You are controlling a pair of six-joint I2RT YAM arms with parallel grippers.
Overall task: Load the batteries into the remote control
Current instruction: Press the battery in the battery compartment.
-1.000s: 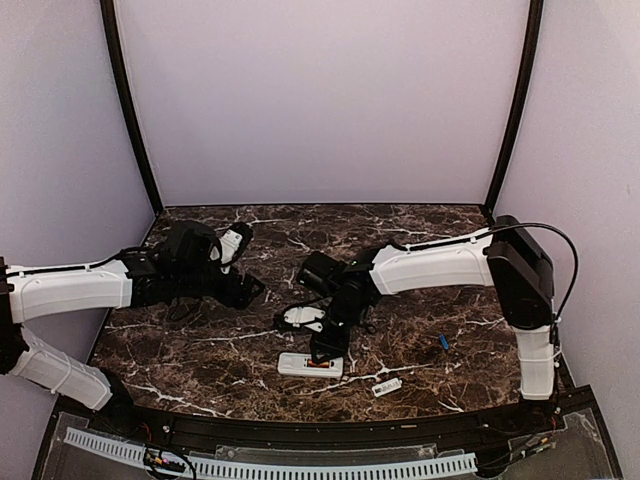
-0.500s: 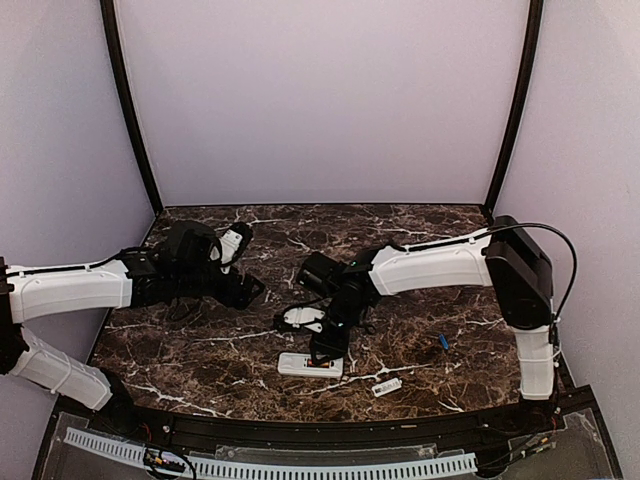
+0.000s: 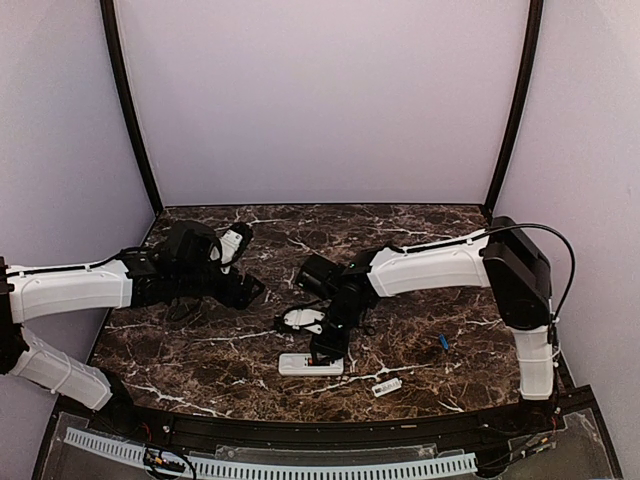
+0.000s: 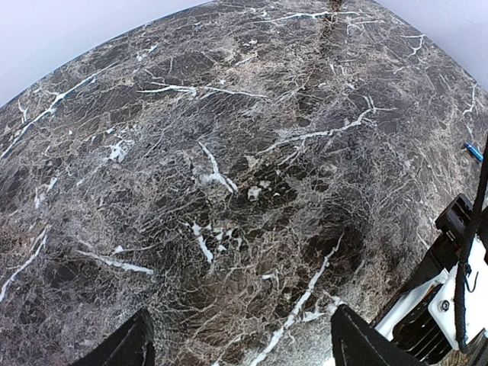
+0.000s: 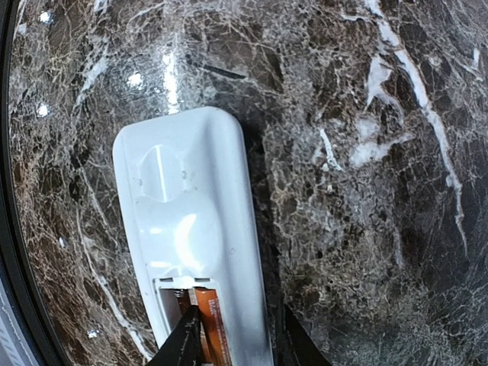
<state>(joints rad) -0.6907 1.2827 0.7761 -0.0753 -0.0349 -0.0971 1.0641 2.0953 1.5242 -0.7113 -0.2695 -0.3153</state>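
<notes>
The white remote control (image 3: 310,365) lies near the front edge with its back up and its battery bay open; it also shows in the right wrist view (image 5: 191,221). The orange battery (image 5: 211,324) lies in the bay. My right gripper (image 3: 328,349) is low over that end of the remote (image 5: 236,347), slightly open. One of its fingertips (image 5: 181,345) is in the bay against the battery. The other stands on the table outside the remote's edge. The blue battery (image 3: 443,341) lies to the right and shows in the left wrist view (image 4: 474,151). My left gripper (image 3: 246,290) is open and empty (image 4: 244,354).
A small loose white cover piece (image 3: 387,386) lies on the dark marble table (image 3: 420,230) right of the remote, near the front edge. The right arm's body (image 4: 438,305) shows at the left wrist view's lower right. Purple walls close in the back and sides.
The right gripper has shifted very slightly over the remote. The left arm has not moved.
</notes>
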